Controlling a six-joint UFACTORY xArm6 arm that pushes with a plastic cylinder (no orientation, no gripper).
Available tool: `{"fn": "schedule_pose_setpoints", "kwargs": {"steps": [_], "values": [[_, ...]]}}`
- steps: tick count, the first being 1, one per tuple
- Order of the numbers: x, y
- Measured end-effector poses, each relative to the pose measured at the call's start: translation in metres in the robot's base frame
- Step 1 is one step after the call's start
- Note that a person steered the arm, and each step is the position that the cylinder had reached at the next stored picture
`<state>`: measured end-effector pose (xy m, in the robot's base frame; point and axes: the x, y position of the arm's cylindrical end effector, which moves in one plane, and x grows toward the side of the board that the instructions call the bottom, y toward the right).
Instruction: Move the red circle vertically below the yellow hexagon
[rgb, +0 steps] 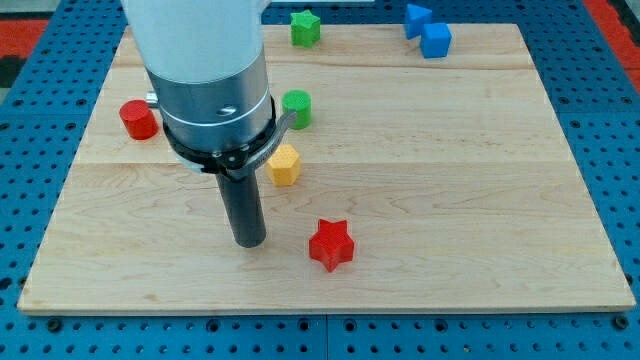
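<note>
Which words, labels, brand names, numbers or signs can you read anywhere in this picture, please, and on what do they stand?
None: no readable text shows anywhere.
The light wooden board, the white and silver arm housing and the dark rod ending in my tip carry no lettering.
The coloured blocks, such as the red circle block and the yellow hexagon block, are plain.

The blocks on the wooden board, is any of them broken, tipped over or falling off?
Nothing stands out. None looks broken or tipped. The green star and the two blue blocks sit close to the wooden board's top edge, but still on it. My tip touches no block, left of the red star.
</note>
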<state>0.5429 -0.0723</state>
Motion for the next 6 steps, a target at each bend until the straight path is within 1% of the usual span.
{"fn": "schedule_pose_setpoints", "kwargs": {"steps": [2,3,4,5,6], "values": [[0.017,0.116],[0.023,0.161],[0.013,0.174],[-0.033,0.152],[-0.096,0.127]]}}
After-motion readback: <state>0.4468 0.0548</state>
